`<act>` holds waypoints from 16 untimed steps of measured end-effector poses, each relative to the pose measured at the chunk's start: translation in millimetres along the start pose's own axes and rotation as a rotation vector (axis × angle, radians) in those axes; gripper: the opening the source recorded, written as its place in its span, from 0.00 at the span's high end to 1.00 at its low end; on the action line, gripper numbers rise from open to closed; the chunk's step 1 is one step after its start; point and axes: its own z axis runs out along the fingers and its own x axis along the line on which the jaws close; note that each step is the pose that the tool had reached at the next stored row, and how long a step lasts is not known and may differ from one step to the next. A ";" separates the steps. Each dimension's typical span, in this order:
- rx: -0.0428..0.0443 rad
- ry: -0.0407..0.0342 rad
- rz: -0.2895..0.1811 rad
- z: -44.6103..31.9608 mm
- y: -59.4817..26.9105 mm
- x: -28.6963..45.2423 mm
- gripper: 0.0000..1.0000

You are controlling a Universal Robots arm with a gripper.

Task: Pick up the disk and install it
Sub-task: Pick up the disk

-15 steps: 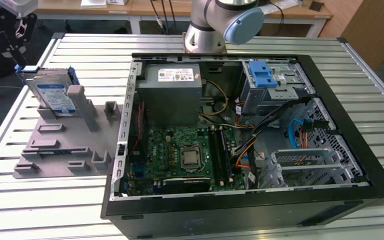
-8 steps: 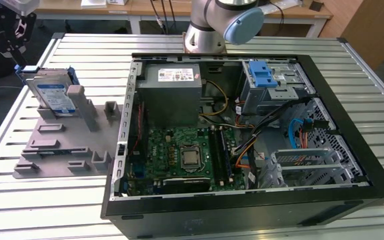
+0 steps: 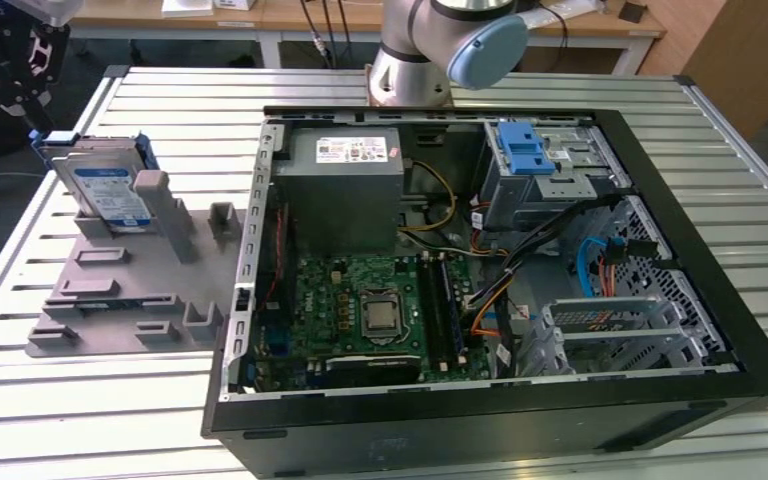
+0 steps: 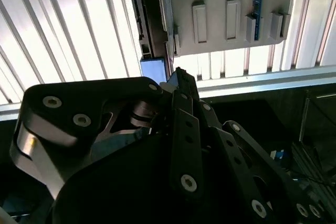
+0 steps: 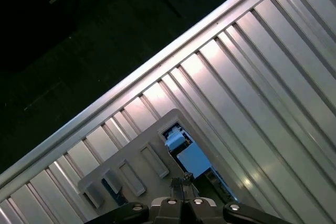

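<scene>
Disk (image 3: pixel 101 190) standing on its edge, that's the picture right now. It sits upright in a grey holder (image 3: pixel 117 290) on the slatted metal bench (image 3: pixel 91 400), out on the exterior view's left and toward the far side. Its label faces the near side and blue rails show along its edges.

The end effector (image 4: pixel 178 74) hangs directly over it. In both wrist views the black fingertips come to a single point, pressed together with nothing between them. In the second wrist view that point sits right over the pale blue top of the disk. Whether the tips touch the disk or hang just clear of it, I cannot tell. In the first wrist view the disk shows as a light patch at one end of the holder, with the holder's empty slots in a row beside it.

The arm (image 3: pixel 418 40) has its base mounted at the far edge of the bench, behind the computer case (image 3: pixel 491 425). The case lies open on its side, filling the middle and the exterior view's right, just beside the holder. Inside, a green circuit board (image 3: pixel 357 300) takes the near left part. A big grey metal box (image 3: pixel 344 185) with a white sticker sits at the far left. At the far right is a grey metal cage (image 3: pixel 564 175) with a blue plastic latch (image 3: pixel 524 150) on top. The disk is outside the case, well apart from that cage.
</scene>
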 end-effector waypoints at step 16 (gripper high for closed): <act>0.0016 0.0065 -0.161 0.0 0.0 0.0 0.89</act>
